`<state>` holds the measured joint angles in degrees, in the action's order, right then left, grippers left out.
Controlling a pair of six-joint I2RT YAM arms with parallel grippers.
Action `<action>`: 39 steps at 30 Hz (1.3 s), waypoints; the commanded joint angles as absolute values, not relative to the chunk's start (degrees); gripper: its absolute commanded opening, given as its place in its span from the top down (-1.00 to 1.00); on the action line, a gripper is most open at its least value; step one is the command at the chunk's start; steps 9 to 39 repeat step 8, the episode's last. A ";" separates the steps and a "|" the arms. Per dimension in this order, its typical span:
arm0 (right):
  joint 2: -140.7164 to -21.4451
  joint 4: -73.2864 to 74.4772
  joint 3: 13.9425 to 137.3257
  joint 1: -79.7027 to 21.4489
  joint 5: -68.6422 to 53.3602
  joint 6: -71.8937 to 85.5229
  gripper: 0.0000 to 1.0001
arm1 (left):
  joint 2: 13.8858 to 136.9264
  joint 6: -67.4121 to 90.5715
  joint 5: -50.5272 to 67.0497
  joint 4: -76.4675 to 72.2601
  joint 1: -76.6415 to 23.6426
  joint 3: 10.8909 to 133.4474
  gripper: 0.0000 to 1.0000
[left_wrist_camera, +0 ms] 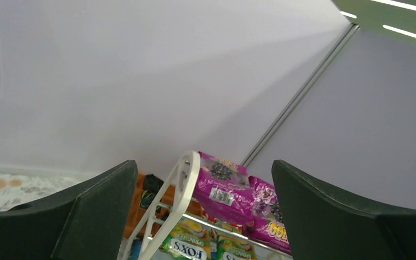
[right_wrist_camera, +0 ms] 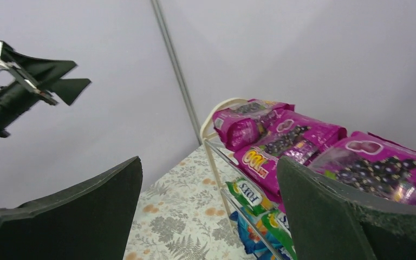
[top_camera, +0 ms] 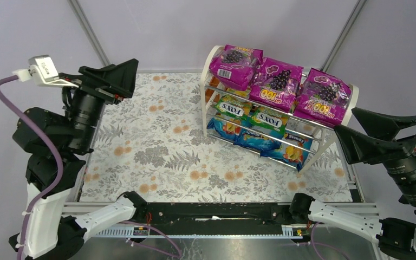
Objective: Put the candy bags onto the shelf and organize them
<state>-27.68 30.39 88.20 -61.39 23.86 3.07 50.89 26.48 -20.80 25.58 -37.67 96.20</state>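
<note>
The left gripper [left_wrist_camera: 203,173] at 10 o'clock and the right gripper [right_wrist_camera: 208,168] at 3 o'clock are both empty, fingers apart. On the table [top_camera: 151,146], at 1 o'clock, stands the shelf [top_camera: 208,81]. It carries magenta candy bags [top_camera: 279,81] on top, green FOX'S bags [top_camera: 249,114] in the middle and blue bags [top_camera: 260,142] lowest.
</note>
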 commanded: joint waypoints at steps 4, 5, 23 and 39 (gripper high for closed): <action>-29.07 30.94 88.67 -61.37 27.84 1.31 -1.00 | 51.41 24.43 -18.46 20.20 -37.70 99.13 -0.98; -28.89 29.43 87.22 -61.41 26.21 0.43 -1.00 | 51.12 24.40 -18.73 20.05 -37.71 98.92 -0.98; -29.87 28.08 86.31 -61.38 26.02 0.27 -1.00 | 50.21 24.50 -19.52 19.97 -37.71 98.09 -0.97; -29.87 28.08 86.31 -61.38 26.02 0.27 -1.00 | 50.21 24.50 -19.52 19.97 -37.71 98.09 -0.97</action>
